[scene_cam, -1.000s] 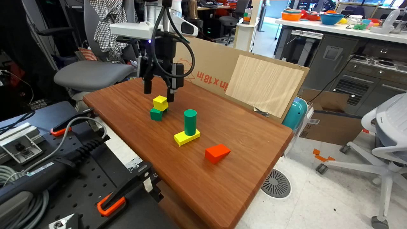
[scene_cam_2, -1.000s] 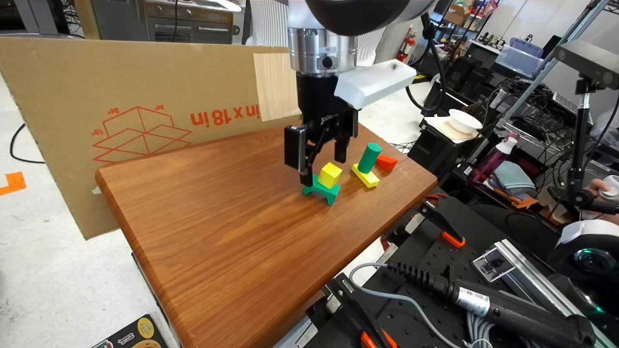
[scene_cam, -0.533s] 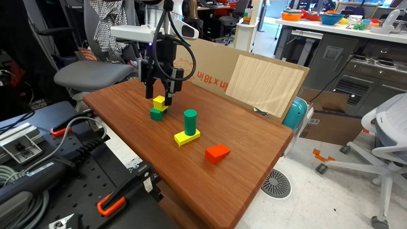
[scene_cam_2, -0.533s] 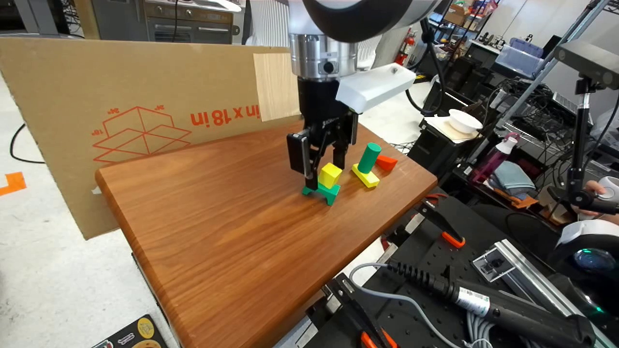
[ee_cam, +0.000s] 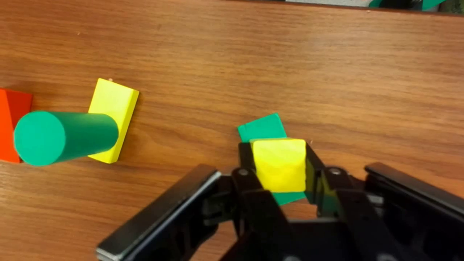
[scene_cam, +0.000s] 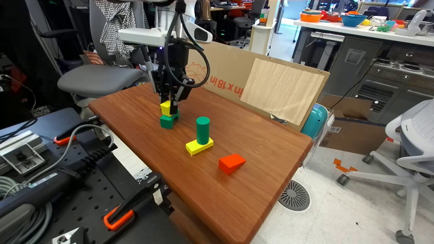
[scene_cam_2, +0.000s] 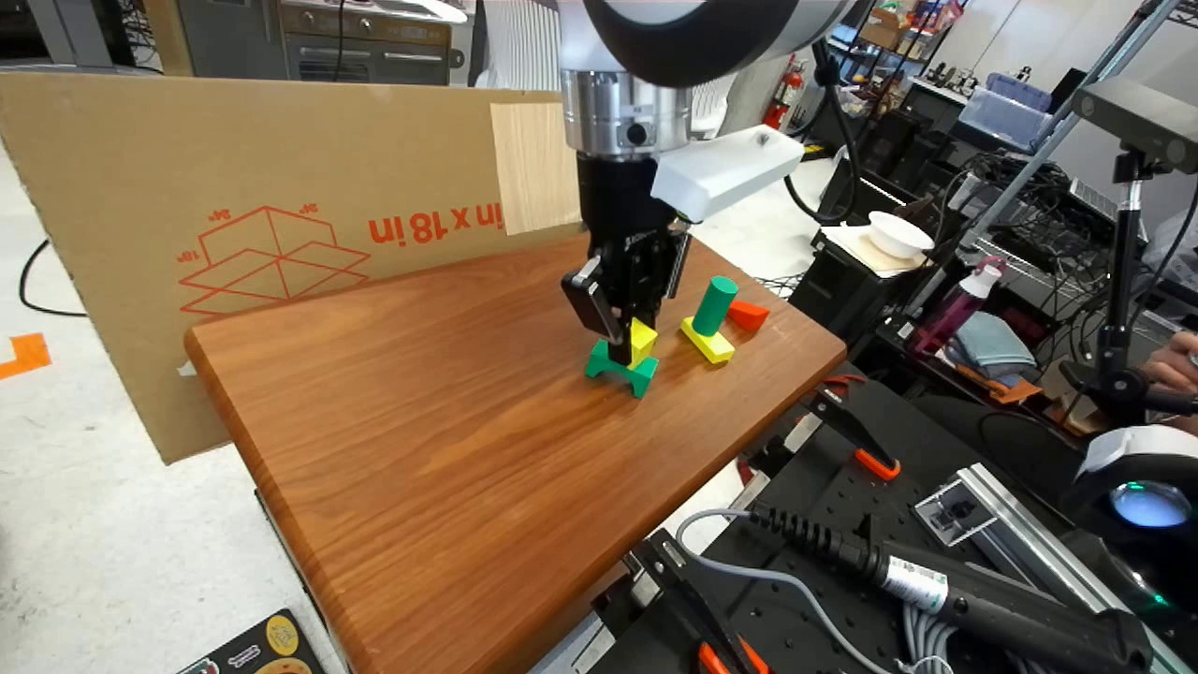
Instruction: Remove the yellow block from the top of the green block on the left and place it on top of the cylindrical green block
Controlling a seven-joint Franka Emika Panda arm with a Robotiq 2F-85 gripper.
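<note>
Inside the pincer (ee_cam: 279, 161), in the wrist view, the yellow block (ee_cam: 279, 166) is squeezed from both sides, with the green block (ee_cam: 264, 128) seen under it. In an exterior view, the two are seen stacked, nearer the left corner of the desk (scene_cam: 264, 149) than the right. In an exterior view, the cylindrical green block (scene_cam_2: 716, 306) is seen near them, closer to the desk's right corner, on a flat yellow block (scene_cam_2: 713, 349).

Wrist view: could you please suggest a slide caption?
Gripper clasps yellow block over green block; cylindrical green block stands on yellow slab.
</note>
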